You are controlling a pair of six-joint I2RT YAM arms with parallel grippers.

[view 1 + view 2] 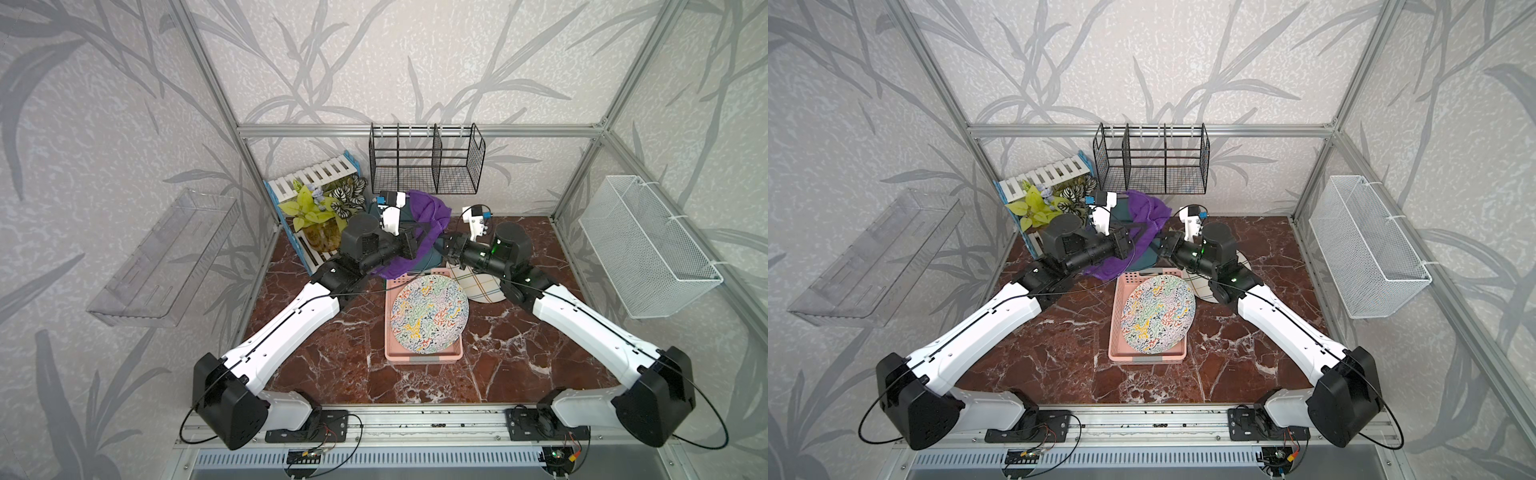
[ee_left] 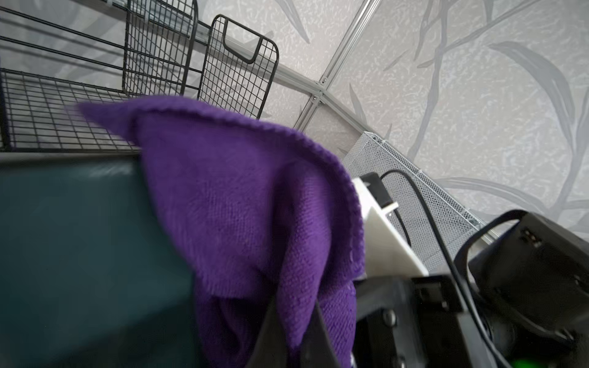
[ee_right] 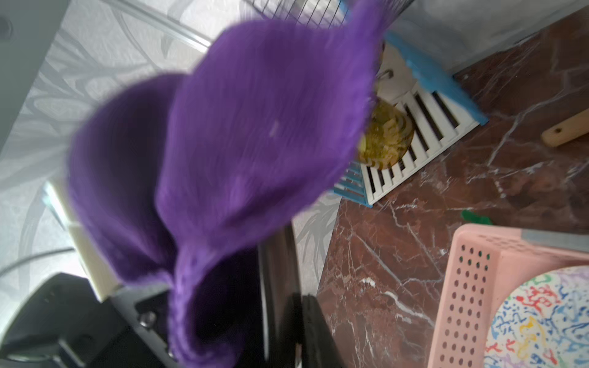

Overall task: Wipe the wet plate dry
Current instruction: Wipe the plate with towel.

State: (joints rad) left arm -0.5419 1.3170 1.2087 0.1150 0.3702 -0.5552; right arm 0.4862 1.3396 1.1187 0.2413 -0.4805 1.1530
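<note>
A dark teal plate (image 1: 434, 258) (image 1: 1144, 259) stands upright above the back of the table, held between both arms. A purple cloth (image 1: 428, 212) (image 1: 1146, 212) is draped over its top and hangs down its left side. My left gripper (image 1: 417, 243) (image 1: 1133, 243) is shut on a fold of the cloth (image 2: 239, 191), pressed beside the plate's face (image 2: 79, 255); its jaws (image 2: 294, 306) pinch the fabric. My right gripper (image 1: 444, 245) (image 1: 1163, 245) (image 3: 299, 306) is shut on the plate's rim, which shows edge-on (image 3: 277, 270) in the right wrist view behind the cloth (image 3: 255, 127).
A pink basket (image 1: 424, 357) at mid-table holds a multicoloured plate (image 1: 430, 316). A plaid plate (image 1: 482, 286) lies under the right arm. At the back are a black wire rack (image 1: 428, 162) and a plant shelf (image 1: 311, 199). A white mesh basket (image 1: 648, 245) hangs on the right wall.
</note>
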